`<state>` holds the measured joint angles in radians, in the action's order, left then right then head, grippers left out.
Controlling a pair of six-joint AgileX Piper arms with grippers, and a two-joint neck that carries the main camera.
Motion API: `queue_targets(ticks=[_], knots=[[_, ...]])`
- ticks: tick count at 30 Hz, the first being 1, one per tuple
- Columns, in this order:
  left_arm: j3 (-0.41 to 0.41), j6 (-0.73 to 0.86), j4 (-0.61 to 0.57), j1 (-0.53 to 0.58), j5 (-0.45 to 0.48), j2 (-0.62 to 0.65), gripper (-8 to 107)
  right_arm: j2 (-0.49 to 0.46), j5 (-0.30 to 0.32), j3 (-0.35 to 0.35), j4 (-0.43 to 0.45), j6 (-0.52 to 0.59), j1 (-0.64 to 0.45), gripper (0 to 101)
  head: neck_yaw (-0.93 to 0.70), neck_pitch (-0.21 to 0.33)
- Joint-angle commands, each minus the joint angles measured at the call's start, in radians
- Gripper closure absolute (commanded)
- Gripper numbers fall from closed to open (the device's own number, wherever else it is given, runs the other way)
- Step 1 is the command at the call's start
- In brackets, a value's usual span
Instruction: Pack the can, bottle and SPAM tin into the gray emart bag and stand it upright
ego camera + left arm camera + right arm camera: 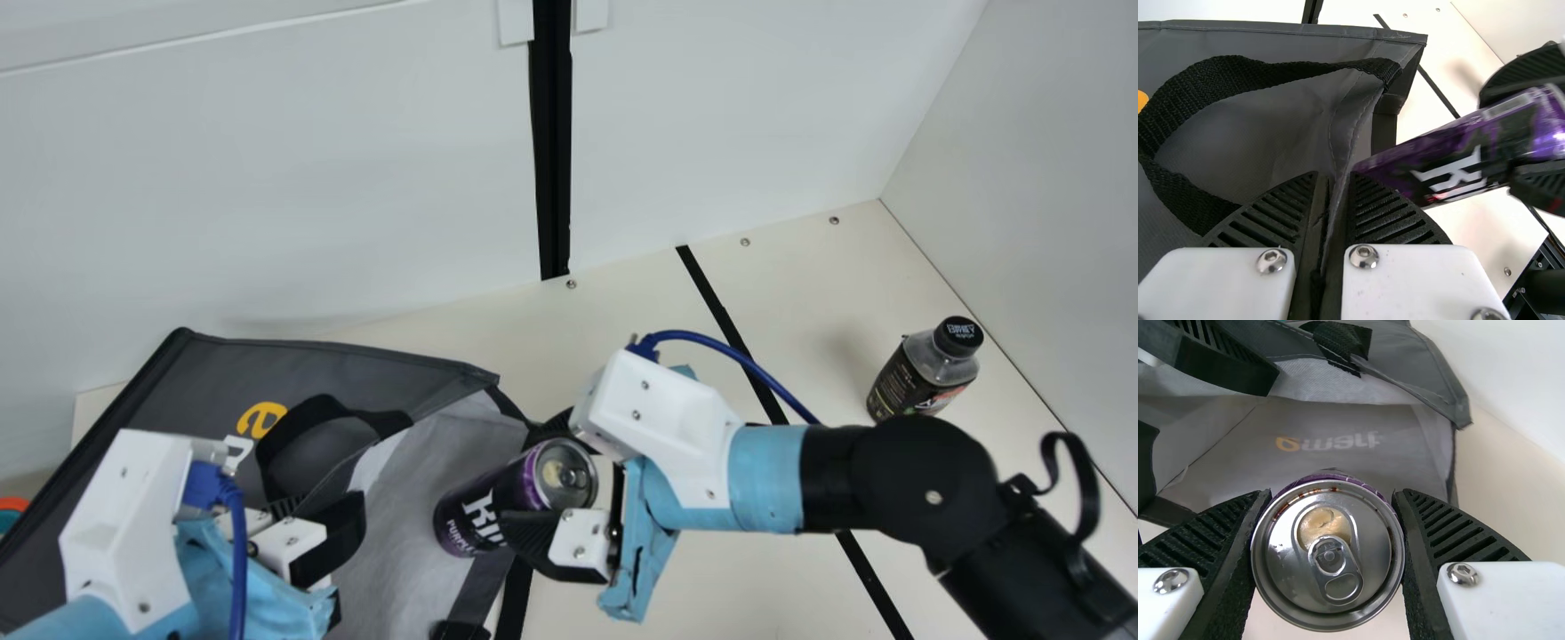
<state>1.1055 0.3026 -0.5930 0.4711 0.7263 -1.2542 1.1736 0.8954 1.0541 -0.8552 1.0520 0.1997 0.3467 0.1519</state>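
Observation:
In the main view my left gripper is shut on the rim of the gray bag, which lies on its side with its mouth spread toward the right. My right gripper holds the purple can tilted at that mouth, lid toward the right arm. The bottle stands upright at the far right. The left wrist view has the left gripper pinching the bag's fabric, with the can beside it. In the right wrist view the can's lid sits between the right gripper's fingers, before the bag's pale inside.
A black strap handle loops up beside the left gripper. White walls rise behind and at the right, close to the bottle. An orange and teal thing peeks out at the left edge. Bare table lies beyond the right gripper.

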Motion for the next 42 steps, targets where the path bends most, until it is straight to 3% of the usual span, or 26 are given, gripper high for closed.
queue_targets(ticks=[1, 18, 42], knots=[[0.0, 0.0, 0.0, 0.0, 0.0, 0.0, 107, 0.016, -0.025, -0.002, -0.012, 0.015, 0.016, 101, 0.002, 0.023], [0.0, 0.0, 0.0, 0.0, 0.0, 0.0, 107, 0.185, -0.16, 0.0, -0.163, 0.18, 0.124, 101, 0.002, 0.023], [0.0, 0.0, 0.0, 0.0, 0.0, 0.0, 107, 0.422, -0.192, 0.07, -0.333, 0.384, 0.18, 101, 0.002, 0.023]])
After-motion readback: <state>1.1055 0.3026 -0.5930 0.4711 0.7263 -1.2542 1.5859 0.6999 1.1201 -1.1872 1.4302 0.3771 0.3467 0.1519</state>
